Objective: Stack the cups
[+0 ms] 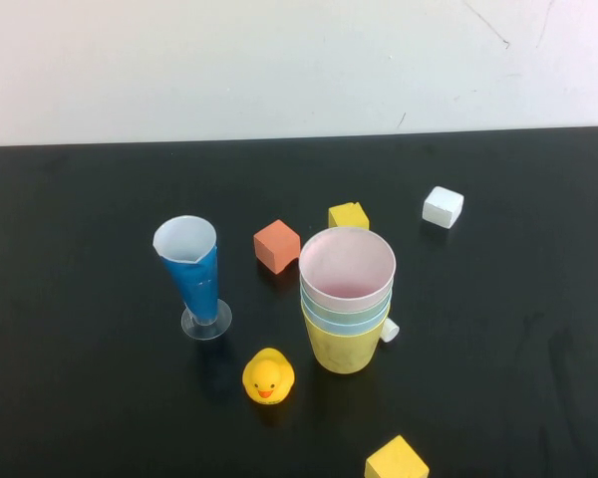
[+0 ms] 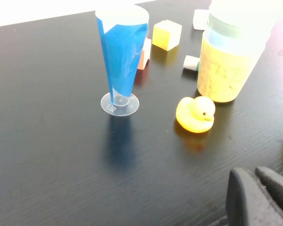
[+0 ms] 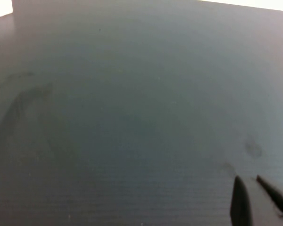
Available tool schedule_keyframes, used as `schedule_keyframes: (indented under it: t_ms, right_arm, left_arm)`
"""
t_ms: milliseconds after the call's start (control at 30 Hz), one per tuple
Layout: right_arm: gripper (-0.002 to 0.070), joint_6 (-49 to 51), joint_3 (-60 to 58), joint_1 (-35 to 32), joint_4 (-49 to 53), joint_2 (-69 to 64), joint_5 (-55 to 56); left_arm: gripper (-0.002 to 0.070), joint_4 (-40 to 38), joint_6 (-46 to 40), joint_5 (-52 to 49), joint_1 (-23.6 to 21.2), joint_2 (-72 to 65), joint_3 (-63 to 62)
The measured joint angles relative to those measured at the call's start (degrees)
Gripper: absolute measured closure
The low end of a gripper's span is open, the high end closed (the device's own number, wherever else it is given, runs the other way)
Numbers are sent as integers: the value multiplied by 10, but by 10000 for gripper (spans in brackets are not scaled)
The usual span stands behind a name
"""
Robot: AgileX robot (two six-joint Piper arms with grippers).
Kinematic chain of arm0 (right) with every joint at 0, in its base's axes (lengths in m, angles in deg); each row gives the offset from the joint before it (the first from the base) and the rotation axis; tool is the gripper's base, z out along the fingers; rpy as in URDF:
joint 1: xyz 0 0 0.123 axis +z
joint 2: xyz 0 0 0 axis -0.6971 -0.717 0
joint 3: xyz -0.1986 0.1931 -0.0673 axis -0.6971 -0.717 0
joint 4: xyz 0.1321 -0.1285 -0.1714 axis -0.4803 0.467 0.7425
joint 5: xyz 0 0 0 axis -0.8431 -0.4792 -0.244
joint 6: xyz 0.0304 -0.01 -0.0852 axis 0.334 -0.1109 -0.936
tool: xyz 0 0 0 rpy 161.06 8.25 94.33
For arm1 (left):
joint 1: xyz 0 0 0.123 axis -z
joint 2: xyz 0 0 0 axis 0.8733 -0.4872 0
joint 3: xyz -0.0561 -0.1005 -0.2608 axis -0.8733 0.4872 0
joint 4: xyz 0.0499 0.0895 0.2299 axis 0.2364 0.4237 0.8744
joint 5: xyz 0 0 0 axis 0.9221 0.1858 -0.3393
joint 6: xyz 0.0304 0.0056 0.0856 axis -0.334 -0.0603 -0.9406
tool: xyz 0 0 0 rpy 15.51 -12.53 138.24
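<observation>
Taking the stack of pastel plastic cups (image 1: 347, 304) at the middle of the black table (image 1: 80, 398) as the landmark, the scene reads as follows. Nearest the robot, a yellow cube (image 1: 397, 461) lies in front of the stack and slightly to its right. A yellow rubber duck (image 1: 268, 376) sits just in front of the stack to its left. The stack itself stands upright: a yellow cup (image 1: 345, 350) at the bottom, then a light blue cup (image 1: 345, 321), a thin green rim, and a pink cup (image 1: 347, 267) nested on top. A small white piece (image 1: 390, 331) rests against its right side. Left of the stack stands a tall blue cone-shaped glass with a clear round foot (image 1: 192, 274), apart from it. Behind the stack lie an orange cube (image 1: 276, 246), another yellow cube (image 1: 348, 215) and, farther right, a white cube (image 1: 443, 206).

All four cups appear nested, so the stacking looks finished; nothing seems left.

The left gripper (image 2: 258, 190) hovers well above the table in front of the stack, fingers nearly together, holding nothing. The right gripper (image 3: 254, 197) hangs over bare table well away from the stack, fingers narrow and empty.
</observation>
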Motion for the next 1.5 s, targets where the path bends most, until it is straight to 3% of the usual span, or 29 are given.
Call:
schedule_keyframes:
  t_ms: [667,833,1000,1167,1300,1500]
  right_arm:
    - [676,0,1,0,0,0,0]
    - [676,0,1,0,0,0,-1]
    - [676,0,1,-1,0,0,-1]
    - [676,0,1,-1,0,0,-2]
    - [676,0,1,-1,0,0,-3]
    - [676,0,1,-1,1,0,-3]
  left_arm:
    - [676,0,0,0,-13,0,0]
    - [677,-9,-11,23,-107,11,27]
    - [676,-43,-46,60,-263,38,87]
    - [676,-76,-58,125,-375,39,147]
    - [676,-81,-82,198,-415,39,191]
    - [677,-90,-126,219,-412,39,201]
